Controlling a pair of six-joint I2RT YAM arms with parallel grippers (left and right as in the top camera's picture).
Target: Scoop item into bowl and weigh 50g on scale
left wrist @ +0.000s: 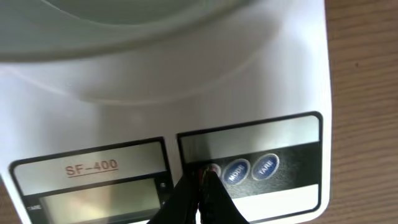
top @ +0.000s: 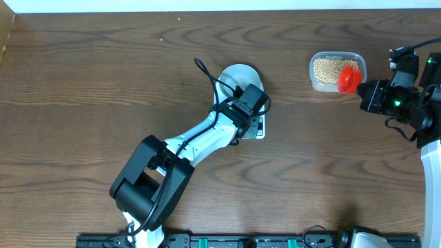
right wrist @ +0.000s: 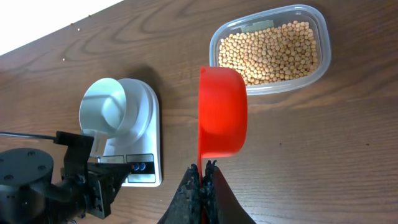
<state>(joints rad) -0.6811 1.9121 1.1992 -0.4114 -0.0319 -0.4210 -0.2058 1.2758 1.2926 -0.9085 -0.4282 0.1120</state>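
The white scale (left wrist: 249,93) fills the left wrist view, its screen (left wrist: 99,199) blank. My left gripper (left wrist: 202,177) is shut, and its tips press the leftmost button beside the MODE button (left wrist: 237,172). The pale bowl (right wrist: 104,107) stands on the scale (right wrist: 144,124) and looks empty. My right gripper (right wrist: 203,169) is shut on the handle of a red scoop (right wrist: 222,112), held just near of the beans (right wrist: 270,53) in their clear tub. I cannot see inside the scoop.
The clear plastic tub (top: 332,67) sits at the back right of the wooden table. My left arm (top: 200,141) stretches diagonally across the middle towards the scale (top: 256,131). A black rail (top: 241,241) runs along the front edge.
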